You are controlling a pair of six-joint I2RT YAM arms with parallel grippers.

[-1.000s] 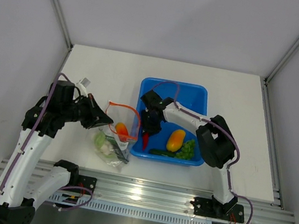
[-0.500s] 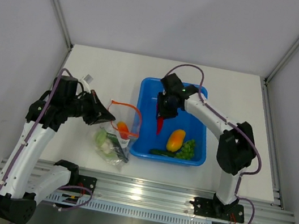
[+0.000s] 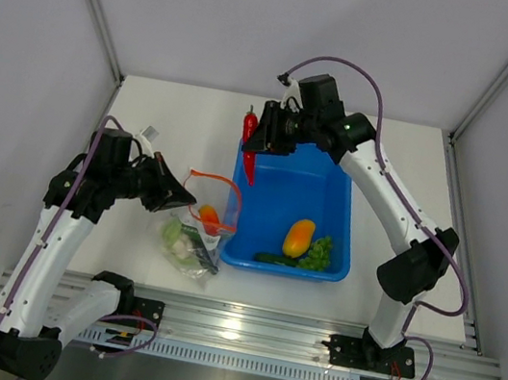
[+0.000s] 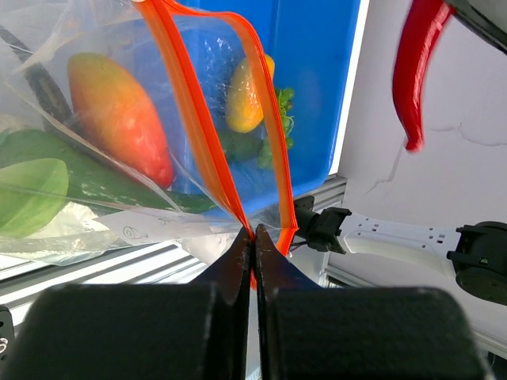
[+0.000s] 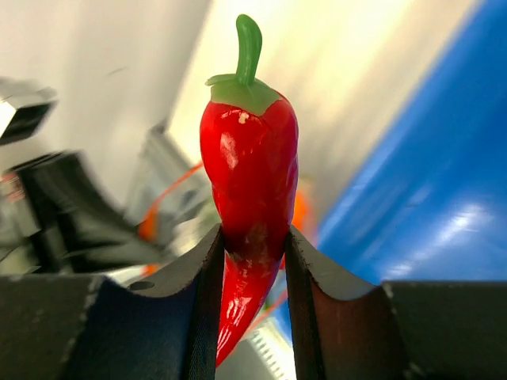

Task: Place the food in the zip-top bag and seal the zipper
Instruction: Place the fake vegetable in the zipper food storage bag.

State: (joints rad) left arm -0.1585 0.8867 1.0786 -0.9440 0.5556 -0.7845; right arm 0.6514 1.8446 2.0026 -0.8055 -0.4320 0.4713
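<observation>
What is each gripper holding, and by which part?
The right gripper clamps the glossy red toy chili around its middle. The left gripper pinches the floppy clear plastic bag by the end of its orange zipper strip.

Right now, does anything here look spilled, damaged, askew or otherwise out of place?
Nothing stands out. The right gripper holds the red chili in the air near the blue tub's far left corner. The left gripper pinches the zip-top bag by its zipper, mouth open, food inside. No spill or damage shows.

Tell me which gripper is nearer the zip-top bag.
Left. The left gripper clamps the zipper of the zip-top bag; the right gripper holds the red chili above the blue tub's far left corner.
</observation>
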